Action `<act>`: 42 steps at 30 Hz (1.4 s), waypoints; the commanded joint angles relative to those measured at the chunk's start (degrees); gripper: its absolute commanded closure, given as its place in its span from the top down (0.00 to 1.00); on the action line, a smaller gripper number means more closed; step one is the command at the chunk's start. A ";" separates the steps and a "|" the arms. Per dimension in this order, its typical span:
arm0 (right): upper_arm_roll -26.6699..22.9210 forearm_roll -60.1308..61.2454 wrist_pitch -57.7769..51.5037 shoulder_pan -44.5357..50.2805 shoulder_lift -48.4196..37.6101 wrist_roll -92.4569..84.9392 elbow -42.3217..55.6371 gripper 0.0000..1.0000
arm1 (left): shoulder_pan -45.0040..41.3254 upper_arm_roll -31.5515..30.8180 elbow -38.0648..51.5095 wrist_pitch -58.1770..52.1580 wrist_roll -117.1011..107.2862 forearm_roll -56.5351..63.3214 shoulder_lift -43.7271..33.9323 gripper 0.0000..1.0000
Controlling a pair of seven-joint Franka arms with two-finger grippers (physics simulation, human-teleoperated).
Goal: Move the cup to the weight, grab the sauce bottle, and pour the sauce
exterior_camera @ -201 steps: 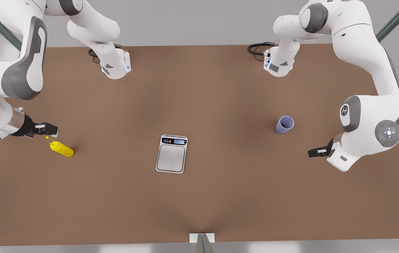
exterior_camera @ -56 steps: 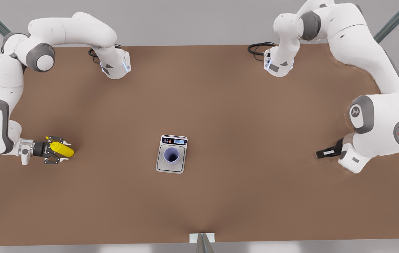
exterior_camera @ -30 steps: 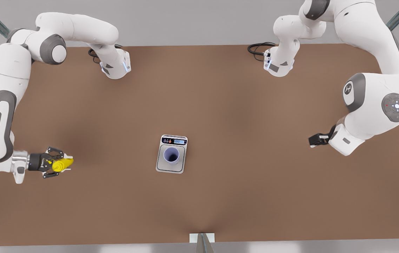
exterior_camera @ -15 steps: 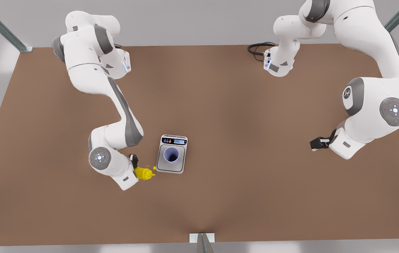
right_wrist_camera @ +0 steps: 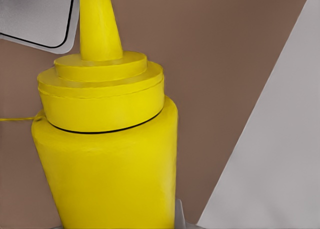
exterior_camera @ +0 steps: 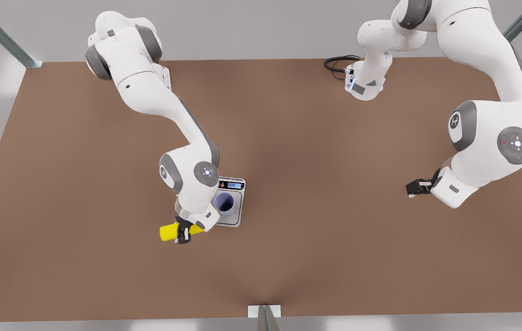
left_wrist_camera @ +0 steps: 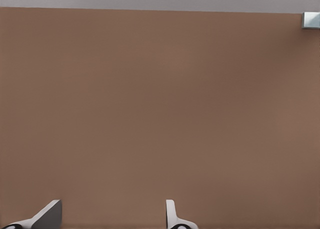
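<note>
From the front view's left: my right gripper [exterior_camera: 182, 233] clamps the bright yellow plastic squeeze bottle [exterior_camera: 169, 232], held sideways just beside the flat silver kitchen scale [exterior_camera: 235, 219]. The small lavender-blue tumbler [exterior_camera: 224, 203] stands on its plate. I judge pouring comes next: nozzle over the rim, then tilt. Far right, my left gripper [exterior_camera: 413, 188] waits, fingers spread and empty.

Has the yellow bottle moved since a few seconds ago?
Yes. The sauce bottle, clamped in the right gripper, went from the table's front-view left edge to beside the weight.
</note>
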 commanded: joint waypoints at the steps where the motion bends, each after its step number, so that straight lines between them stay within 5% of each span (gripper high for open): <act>1: -0.04 -0.11 0.00 0.28 -0.10 -0.04 -0.33 0.57 | 0.00 0.00 0.00 0.00 0.00 0.01 0.00 1.00; 8: -0.04 -3.45 4.39 2.48 -8.54 1.37 -14.22 0.58 | 0.00 0.00 0.00 0.00 0.00 0.01 0.00 1.00; 17: -0.13 -13.38 4.66 4.50 -8.46 3.65 -18.79 0.58 | 0.00 0.00 0.00 0.09 0.00 0.01 0.00 1.00; 42: -0.04 -22.17 4.83 5.90 -5.47 7.34 -18.53 0.58 | -0.09 -0.09 0.00 1.93 0.00 0.09 0.35 1.00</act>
